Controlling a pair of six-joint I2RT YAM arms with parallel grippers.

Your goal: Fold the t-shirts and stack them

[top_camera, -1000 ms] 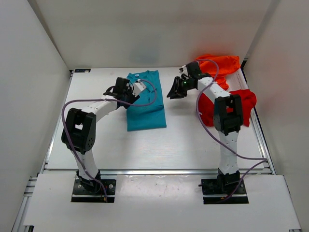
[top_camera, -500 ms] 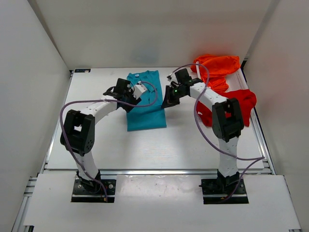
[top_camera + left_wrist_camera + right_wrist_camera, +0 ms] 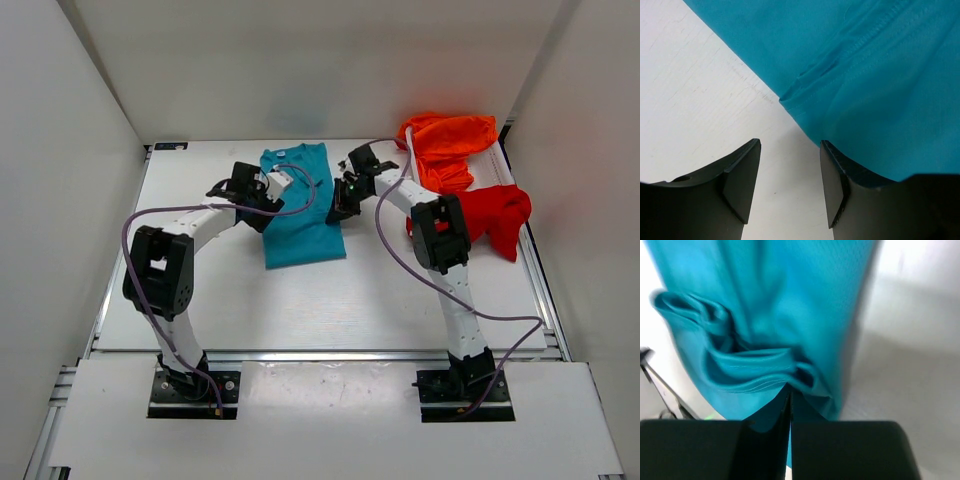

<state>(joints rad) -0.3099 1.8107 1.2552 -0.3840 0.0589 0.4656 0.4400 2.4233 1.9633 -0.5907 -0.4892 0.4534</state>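
The teal-blue t-shirt (image 3: 300, 210) lies folded to a narrow strip on the table's left centre. My right gripper (image 3: 339, 207) sits at its right edge. In the right wrist view this gripper (image 3: 789, 399) is shut on a bunched fold of the teal cloth (image 3: 755, 340). My left gripper (image 3: 258, 210) hovers at the shirt's left edge. Its jaws (image 3: 790, 146) stand open over bare table, with the teal hem (image 3: 865, 75) just beyond the right fingertip. The orange t-shirt (image 3: 450, 140) lies crumpled at the back right, the red one (image 3: 493, 215) beside it.
White walls enclose the table on the left, back and right. A metal rail (image 3: 320, 352) runs along the table's near edge, in front of both arm bases. Purple cables loop from both arms above the cloth.
My right gripper has swung left from just right of the teal shirt to its right edge and shut on it. The left gripper has shifted slightly.
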